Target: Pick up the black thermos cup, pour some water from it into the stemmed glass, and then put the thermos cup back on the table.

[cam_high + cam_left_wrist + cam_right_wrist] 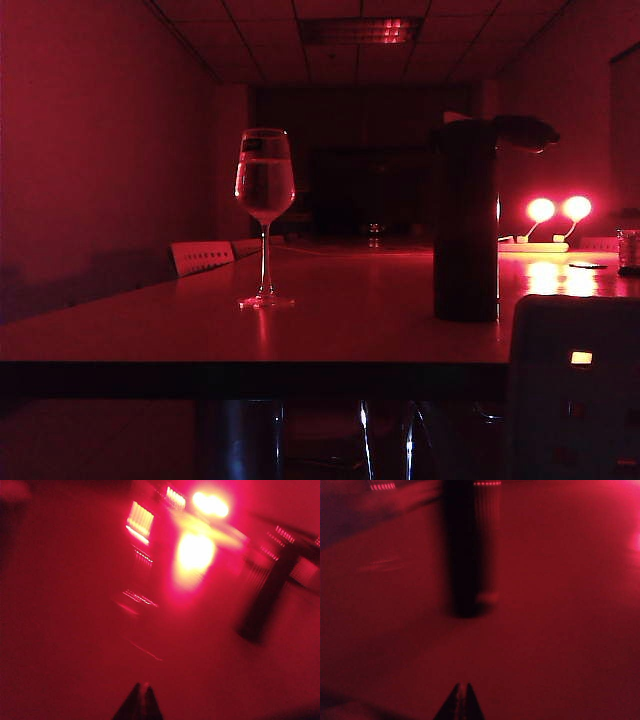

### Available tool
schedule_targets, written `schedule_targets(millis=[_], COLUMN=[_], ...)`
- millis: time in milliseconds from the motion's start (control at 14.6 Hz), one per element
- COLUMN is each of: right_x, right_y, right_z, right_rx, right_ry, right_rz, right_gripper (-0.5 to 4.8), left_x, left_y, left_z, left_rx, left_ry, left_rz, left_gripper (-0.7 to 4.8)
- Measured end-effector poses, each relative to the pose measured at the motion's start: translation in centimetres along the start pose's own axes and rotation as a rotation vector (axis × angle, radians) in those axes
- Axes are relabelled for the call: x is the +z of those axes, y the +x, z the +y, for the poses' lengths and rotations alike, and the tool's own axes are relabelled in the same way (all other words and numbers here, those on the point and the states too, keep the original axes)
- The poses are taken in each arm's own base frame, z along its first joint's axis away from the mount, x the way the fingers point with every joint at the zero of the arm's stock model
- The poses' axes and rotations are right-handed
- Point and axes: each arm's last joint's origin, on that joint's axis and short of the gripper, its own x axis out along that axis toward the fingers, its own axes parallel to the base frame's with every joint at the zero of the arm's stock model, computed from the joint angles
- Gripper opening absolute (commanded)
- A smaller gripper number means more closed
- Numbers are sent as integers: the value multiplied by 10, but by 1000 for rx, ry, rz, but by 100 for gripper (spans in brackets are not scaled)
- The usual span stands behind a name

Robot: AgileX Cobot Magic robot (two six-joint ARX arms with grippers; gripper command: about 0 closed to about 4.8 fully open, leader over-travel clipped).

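**Thermos cup upright, glass already part full: risks before any grasp**

Black thermos cup upright on table, flip lid jutting sideways at top. Ahead of right gripper, well apart, seen as a dark blurred column. Right gripper pinched closed, empty, low over bare table. Left gripper likewise closed and empty; cup off to one side ahead of it, tilted in frame, smeared. Neither gripper visible in exterior view.

Stemmed glass upright, well apart from cup, liquid showing in bowl.

Risks, as judged:
- Jaws closed on approach: likely shove or topple of cup instead of a grasp. Opening needed first.
- Wide, smooth cup body: slip probable if gripped off-centre.
- Lid overhang: possible snag against a finger.
- Deep red, dim light plus blur in both wrist views: poor edge reading, misjudged reach.
- Thin stem, small foot: easy tip if cup or arm brushes it.
- Bowl part full: overflow likely with a heavy pour.
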Motion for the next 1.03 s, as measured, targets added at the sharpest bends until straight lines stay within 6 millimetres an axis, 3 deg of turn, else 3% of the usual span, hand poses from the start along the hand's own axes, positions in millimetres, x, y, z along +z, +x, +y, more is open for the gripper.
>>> schedule_targets(millis=[342, 1026], right_x=[2, 2], right_y=[-3, -3], right_z=[-19, -18], right_rx=[-198, -191], right_ry=[24, 24], right_rz=[-24, -23], right_gripper=[0, 0], left_x=[5, 6], left_y=[-7, -8], left_z=[24, 27], left_rx=[257, 285], left_ry=[5, 6], left_rz=[-55, -60], left_gripper=[-5, -5])
